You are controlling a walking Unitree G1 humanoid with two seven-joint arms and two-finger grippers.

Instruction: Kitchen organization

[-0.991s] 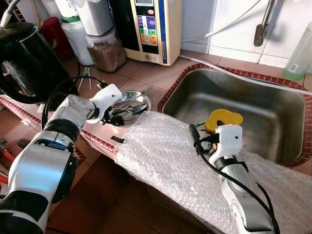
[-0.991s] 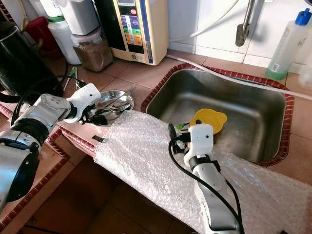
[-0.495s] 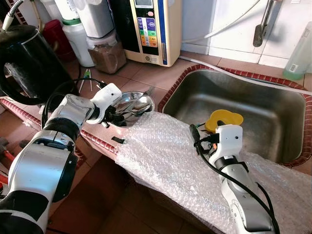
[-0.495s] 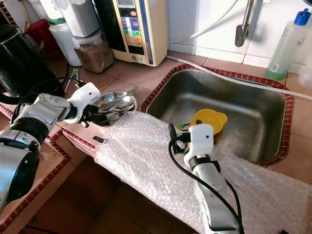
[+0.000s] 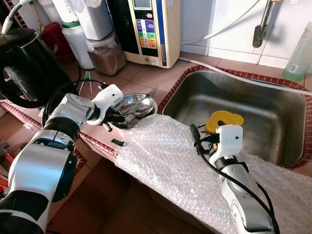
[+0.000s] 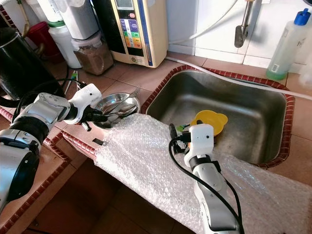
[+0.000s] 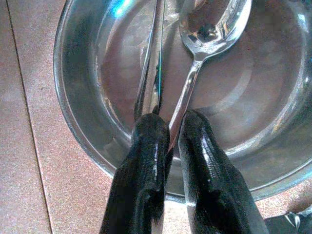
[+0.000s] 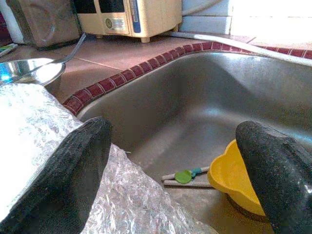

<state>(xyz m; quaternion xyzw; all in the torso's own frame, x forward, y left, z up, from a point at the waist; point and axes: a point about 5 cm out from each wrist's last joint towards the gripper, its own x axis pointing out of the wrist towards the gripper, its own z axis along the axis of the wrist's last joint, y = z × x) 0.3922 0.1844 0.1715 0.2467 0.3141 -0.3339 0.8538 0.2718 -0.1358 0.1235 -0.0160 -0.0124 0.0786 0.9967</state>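
A steel bowl rests on the tiled counter just left of the sink, with a spoon and a fork lying in it. My left gripper reaches over the bowl's near rim and is shut on the spoon's handle; the fork lies beside its fingers. Bubble wrap covers the counter's front edge. My right gripper hovers open above the wrap at the sink's near rim, holding nothing. A yellow bowl lies in the sink in front of it.
A black kettle stands at the far left. A water dispenser, a brown-filled jar and white containers line the back. A small green-tipped utensil lies in the sink. A bottle stands behind it.
The steel bowl has slid a little to the right, toward the sink, with my left gripper at its rim. The right arm has not moved.
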